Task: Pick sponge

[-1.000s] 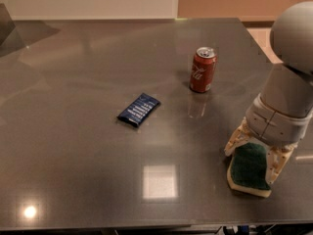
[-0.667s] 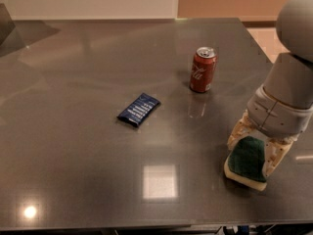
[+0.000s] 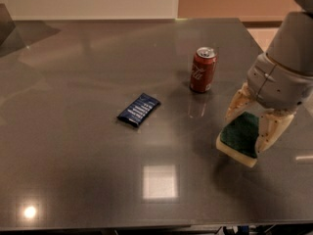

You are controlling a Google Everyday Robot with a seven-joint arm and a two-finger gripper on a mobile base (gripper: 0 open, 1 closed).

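The sponge (image 3: 238,137), dark green on top with pale yellow foam below, is at the right of the grey table (image 3: 73,170). It is tilted and looks slightly raised above the surface. My gripper (image 3: 247,131) reaches down from the right and is shut on the sponge. One cream finger (image 3: 236,103) is on the sponge's far side. The other finger (image 3: 270,131) is on its near right side.
A red soda can (image 3: 203,69) stands upright just behind and to the left of the sponge. A flat dark blue packet (image 3: 139,109) lies near the table's middle. The table's right edge is close behind my arm.
My gripper has moved up and to the left with the sponge between its fingers. The sponge now sits higher and more tilted. The can and the packet have not moved.
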